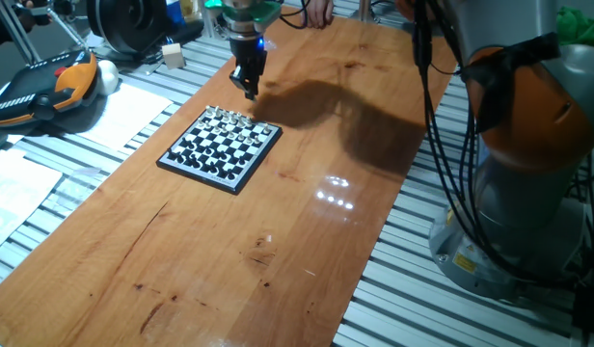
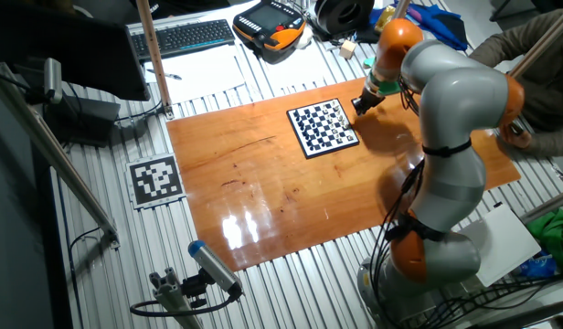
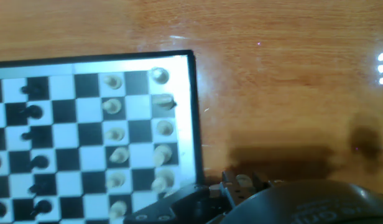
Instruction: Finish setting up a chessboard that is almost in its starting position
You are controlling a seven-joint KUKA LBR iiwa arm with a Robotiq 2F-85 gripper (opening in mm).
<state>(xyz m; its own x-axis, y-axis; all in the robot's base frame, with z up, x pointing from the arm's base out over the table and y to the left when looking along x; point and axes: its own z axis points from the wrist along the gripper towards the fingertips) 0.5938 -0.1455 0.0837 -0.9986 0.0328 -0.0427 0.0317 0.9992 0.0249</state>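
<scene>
The chessboard (image 1: 220, 146) is a small black-and-white board with a dark rim, lying on the wooden table; it also shows in the other fixed view (image 2: 323, 128). Pale pieces fill its two far rows and dark pieces the near rows. My gripper (image 1: 249, 89) hangs just beyond the board's far edge, above the table, and also shows in the other fixed view (image 2: 362, 103). In the hand view the board (image 3: 92, 143) lies to the left. The fingers (image 3: 229, 186) stand close together off its right rim, with a small pale chess piece (image 3: 243, 180) between them.
White paper sheets (image 1: 133, 111) and an orange-black pendant (image 1: 46, 92) lie left of the table. A keyboard (image 2: 195, 37) lies beside the pendant. The arm's base (image 1: 528, 193) stands at the right. A printed tag (image 2: 155, 178) lies on the slatted bench. A person's hand (image 1: 316, 12) rests at the far edge.
</scene>
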